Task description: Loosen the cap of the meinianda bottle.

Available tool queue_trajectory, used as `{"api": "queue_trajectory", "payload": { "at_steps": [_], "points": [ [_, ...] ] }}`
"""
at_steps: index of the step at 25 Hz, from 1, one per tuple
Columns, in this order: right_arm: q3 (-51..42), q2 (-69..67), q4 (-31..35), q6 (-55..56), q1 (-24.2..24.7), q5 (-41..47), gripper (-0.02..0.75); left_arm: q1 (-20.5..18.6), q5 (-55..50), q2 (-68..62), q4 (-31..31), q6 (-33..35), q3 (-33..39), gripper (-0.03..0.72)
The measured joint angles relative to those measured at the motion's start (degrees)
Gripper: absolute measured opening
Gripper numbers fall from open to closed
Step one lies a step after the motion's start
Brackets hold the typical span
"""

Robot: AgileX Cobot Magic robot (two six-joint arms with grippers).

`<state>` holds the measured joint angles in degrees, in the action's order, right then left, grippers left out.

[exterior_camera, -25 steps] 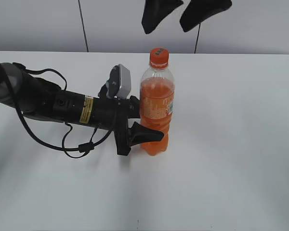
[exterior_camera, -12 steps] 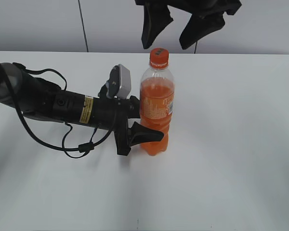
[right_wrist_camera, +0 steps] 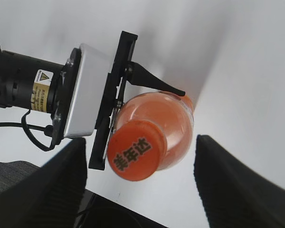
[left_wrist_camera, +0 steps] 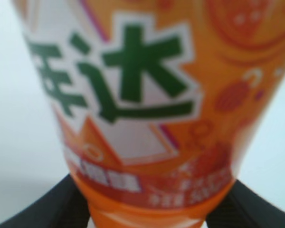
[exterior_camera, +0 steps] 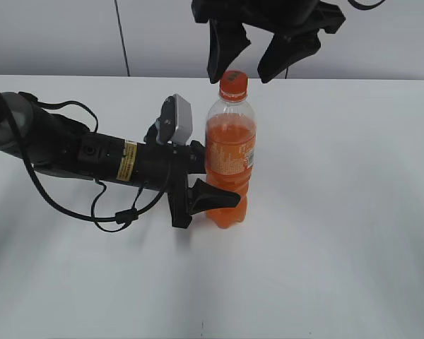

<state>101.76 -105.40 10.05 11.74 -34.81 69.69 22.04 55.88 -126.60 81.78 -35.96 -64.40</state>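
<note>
The meinianda bottle (exterior_camera: 230, 152) stands upright on the white table, full of orange drink. Its orange cap (exterior_camera: 233, 84) is on the neck. My left gripper (exterior_camera: 222, 187) comes in from the left and is shut on the bottle's waisted lower body. In the left wrist view the label (left_wrist_camera: 133, 90) fills the frame, with black fingers (left_wrist_camera: 42, 209) pressed against both sides. My right gripper (exterior_camera: 238, 79) hangs from above, open, its fingertips either side of the cap and apart from it. From the right wrist, the cap (right_wrist_camera: 135, 156) sits between the two wide-set fingers (right_wrist_camera: 242, 185) with gaps on both sides.
The left arm (exterior_camera: 71, 152) with its cables lies across the table's left half, and its wrist camera block (right_wrist_camera: 85, 95) sits close beside the bottle's shoulder. The white table (exterior_camera: 339, 233) stretches to the right and front. A grey wall runs behind.
My right gripper has come down from the top edge until its fingertips flank the cap, and the jaws have narrowed slightly. The left gripper and the bottle have not moved.
</note>
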Motion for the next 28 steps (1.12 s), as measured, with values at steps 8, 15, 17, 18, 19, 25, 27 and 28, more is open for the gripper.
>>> {"api": "queue_trajectory", "payload": {
  "at_steps": [8,15,17,18,19,25,27,28],
  "points": [
    [0.00,-1.81,0.40,-0.33,0.00,0.00,0.489,0.00,0.00,0.00,0.00,0.00,0.00,0.409],
    [0.00,-1.81,0.42,-0.40,0.00,0.00,0.362,0.00,0.00,0.00,0.00,0.00,0.00,0.409],
    [0.00,-1.81,0.67,-0.53,0.00,0.00,0.286,0.00,0.00,0.00,-0.05,0.00,0.00,0.409],
    [0.00,-1.81,0.67,-0.83,0.00,0.00,0.281,0.00,0.00,0.00,-0.05,0.00,0.00,0.409],
    [0.00,-1.81,0.67,-1.16,0.00,-0.05,0.281,0.00,0.00,0.00,-0.05,0.00,0.00,0.409],
    [0.00,-1.81,0.80,-5.46,0.00,-0.05,0.281,0.00,0.00,0.00,-0.11,0.00,0.00,0.409],
    [0.00,-1.81,0.98,-11.74,0.00,-0.05,0.281,0.00,0.00,0.00,-0.05,0.00,0.00,0.409],
    [0.00,-1.81,1.10,-16.03,0.00,-0.05,0.281,0.00,0.00,0.00,-0.05,0.00,0.00,0.409]
  ]
}}
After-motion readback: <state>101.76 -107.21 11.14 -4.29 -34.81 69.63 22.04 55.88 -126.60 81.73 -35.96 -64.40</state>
